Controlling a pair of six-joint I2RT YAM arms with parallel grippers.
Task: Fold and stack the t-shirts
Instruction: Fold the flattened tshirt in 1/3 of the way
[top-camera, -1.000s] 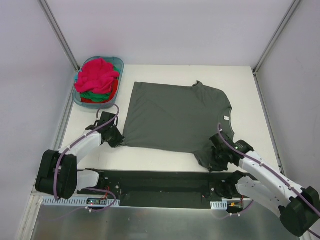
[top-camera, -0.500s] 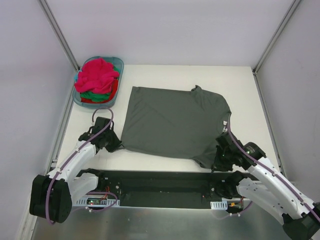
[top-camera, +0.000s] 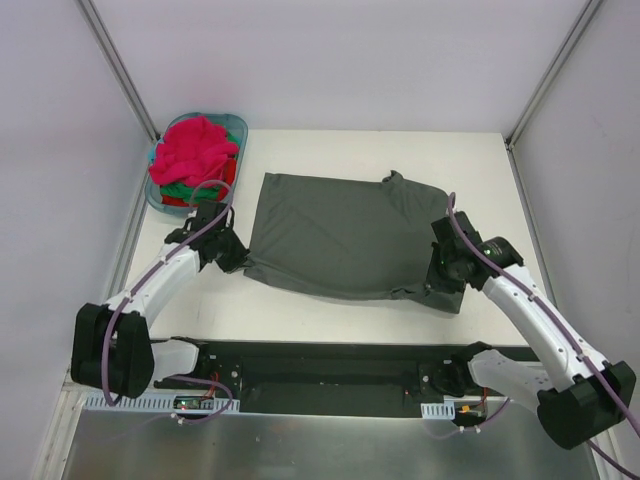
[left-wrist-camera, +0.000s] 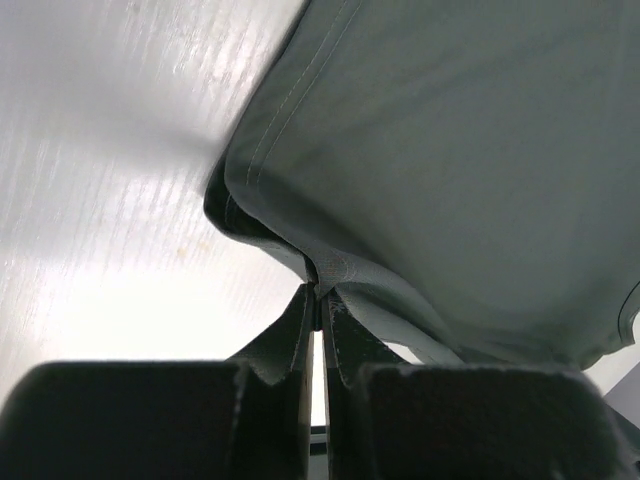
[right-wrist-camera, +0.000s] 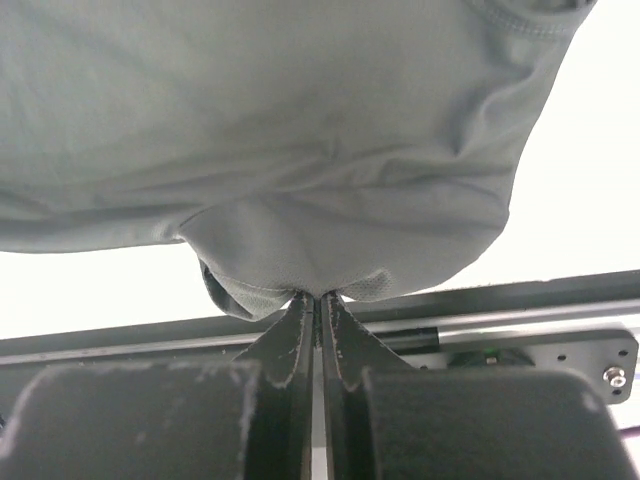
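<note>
A dark charcoal grey t-shirt lies spread in the middle of the table, its near edge lifted and carried toward the far side. My left gripper is shut on the shirt's near left corner. My right gripper is shut on the shirt's near right edge, which hangs bunched from the fingers. A pile of pink-red, red and green t-shirts fills the basket at the far left.
The teal plastic basket stands at the far left corner of the white table. A black rail runs along the near edge between the arm bases. Grey walls and metal posts enclose the table.
Both grippers have lifted the shirt's near edge and moved it away from the near edge, toward the far side. The shirt now shows shorter, with its near part doubled up.
</note>
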